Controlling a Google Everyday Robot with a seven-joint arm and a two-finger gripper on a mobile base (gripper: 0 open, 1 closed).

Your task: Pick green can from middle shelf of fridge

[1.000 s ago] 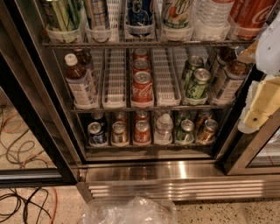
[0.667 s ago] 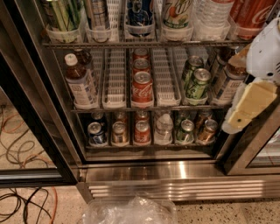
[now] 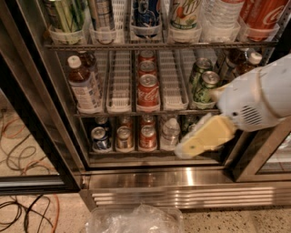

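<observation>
Extending in from the right edge, a white robot arm (image 3: 259, 98) is seen across the right side of the fridge (image 3: 182, 179), whose stainless steel base runs along the near side. The pincer (image 3: 191, 145), pale yellow with a lighter tip, is angled down and to the left, in front of the right part of the bottom shelf (image 3: 136, 152) and below the level of the cans sought. The pincer is wide open, and nothing is seen held in it.

The green can (image 3: 205, 88) is standing upright at the near end of a lane on the right of the middle shelf (image 3: 119, 82), with a second green can (image 3: 198, 69) just behind it. Both are apart from the pincer, up and slightly right of its tip. A row of red Coca-Cola cans (image 3: 148, 91) is lined up in the centre lane, with bare white slotted lanes on either side. White-capped brown bottles (image 3: 82, 84) are placed at the far left, and another capped bottle (image 3: 249, 63) shows at the right, partly hidden by the arm.

Tall cans (image 3: 184, 13) are held on the top shelf, and mixed small cans (image 3: 123, 138) on the bottom one. Cables (image 3: 18, 150) are spread on the floor at the left, and clear plastic wrap (image 3: 136, 220) lies nearest.
</observation>
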